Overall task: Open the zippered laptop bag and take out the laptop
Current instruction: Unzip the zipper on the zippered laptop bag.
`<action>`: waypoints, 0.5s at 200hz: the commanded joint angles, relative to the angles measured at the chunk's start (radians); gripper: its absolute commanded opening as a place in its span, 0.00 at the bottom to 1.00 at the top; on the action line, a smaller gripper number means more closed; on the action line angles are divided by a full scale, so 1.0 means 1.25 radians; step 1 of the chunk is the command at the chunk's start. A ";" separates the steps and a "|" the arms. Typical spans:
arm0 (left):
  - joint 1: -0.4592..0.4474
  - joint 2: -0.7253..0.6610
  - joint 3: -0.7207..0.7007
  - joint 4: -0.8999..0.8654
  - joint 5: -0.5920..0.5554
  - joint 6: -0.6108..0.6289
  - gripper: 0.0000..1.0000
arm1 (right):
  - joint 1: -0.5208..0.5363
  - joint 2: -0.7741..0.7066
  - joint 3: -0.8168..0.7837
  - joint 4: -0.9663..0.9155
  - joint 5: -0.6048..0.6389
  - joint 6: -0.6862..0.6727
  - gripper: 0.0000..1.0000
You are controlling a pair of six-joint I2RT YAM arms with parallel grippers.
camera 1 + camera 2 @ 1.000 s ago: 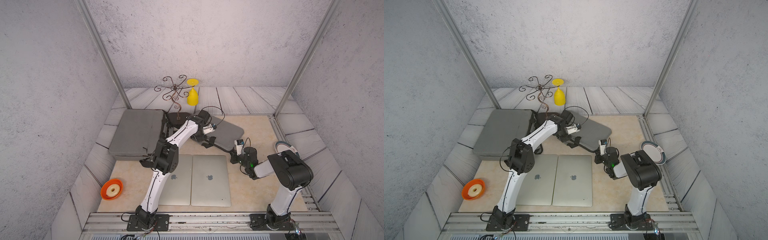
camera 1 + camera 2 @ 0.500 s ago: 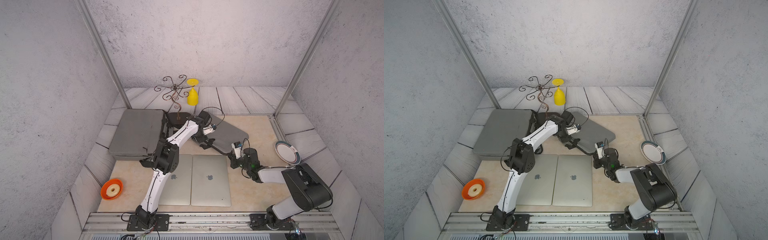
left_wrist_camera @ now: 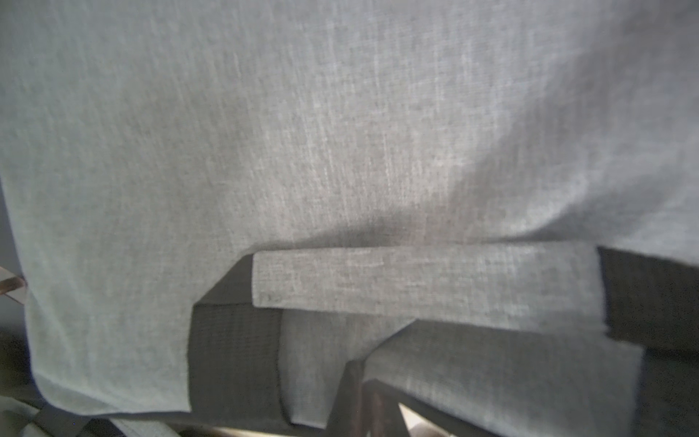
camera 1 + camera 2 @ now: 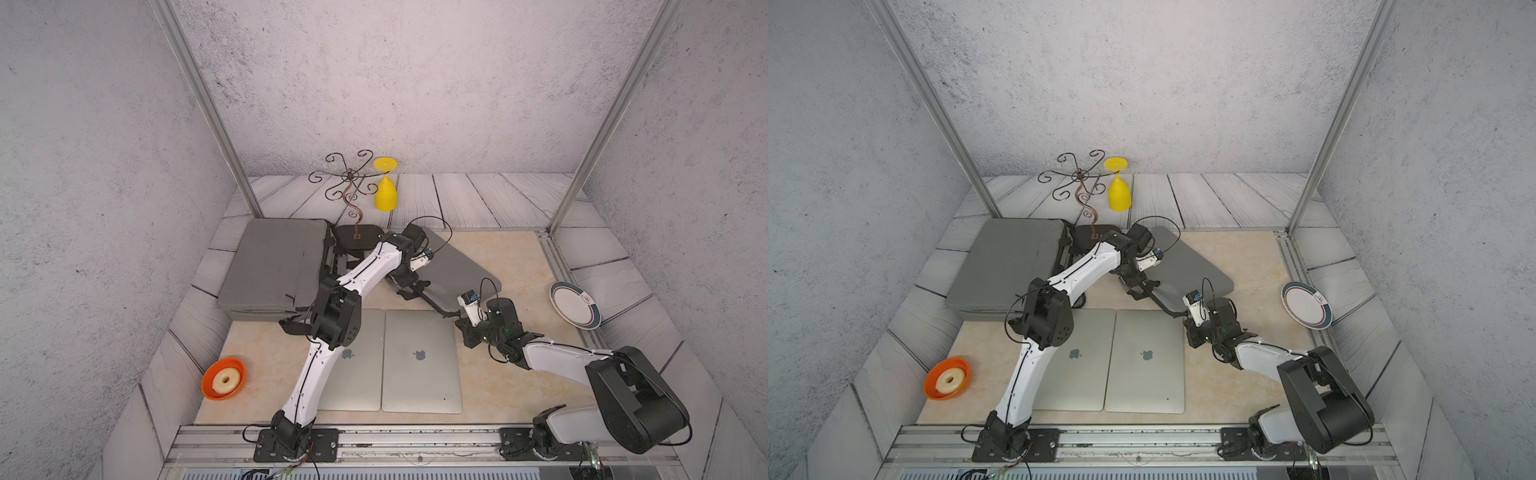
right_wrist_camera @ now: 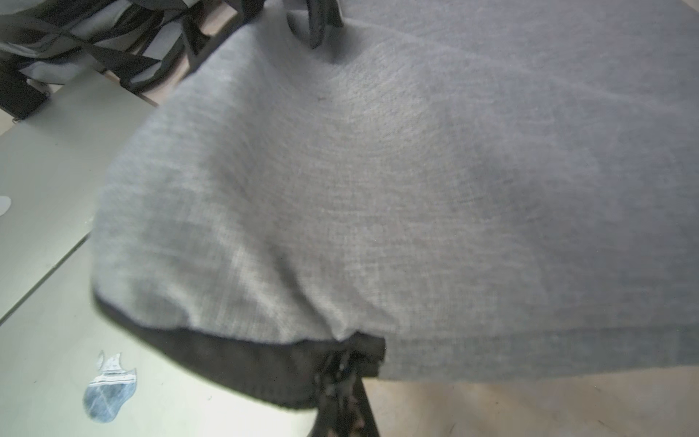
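Between the two arms in both top views, the grey laptop bag (image 4: 457, 266) lies flat and slantwise on the table (image 4: 490, 395), just behind two silver laptops (image 4: 419, 361). Each laptop bears an apple logo, and the mark on the plate (image 4: 575, 303) is too small to read. The left gripper (image 4: 409, 289) sits at the bag's strap side and the right gripper (image 4: 456, 320) at its near corner.

Left wrist view: woven grey cloth and flat handles on black webbing, with the pincer pressed together, seemingly on the nearer handle (image 3: 491, 370).

Right wrist view: the pincer pinches the zipper pull (image 5: 342, 372) at the corner's black tape.

I judge the bag soft and slack, so it would likely drag unless it is held by the handle while the pull is drawn
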 commanded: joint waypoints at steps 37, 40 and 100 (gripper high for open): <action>-0.009 0.017 0.011 0.030 -0.039 -0.081 0.00 | 0.017 -0.039 0.068 -0.036 -0.194 -0.001 0.00; -0.010 0.016 0.011 0.030 -0.040 -0.082 0.00 | 0.016 -0.038 0.071 -0.044 -0.200 -0.002 0.00; -0.024 0.000 0.009 -0.013 -0.022 -0.135 0.00 | 0.013 -0.009 0.119 -0.113 -0.195 0.031 0.00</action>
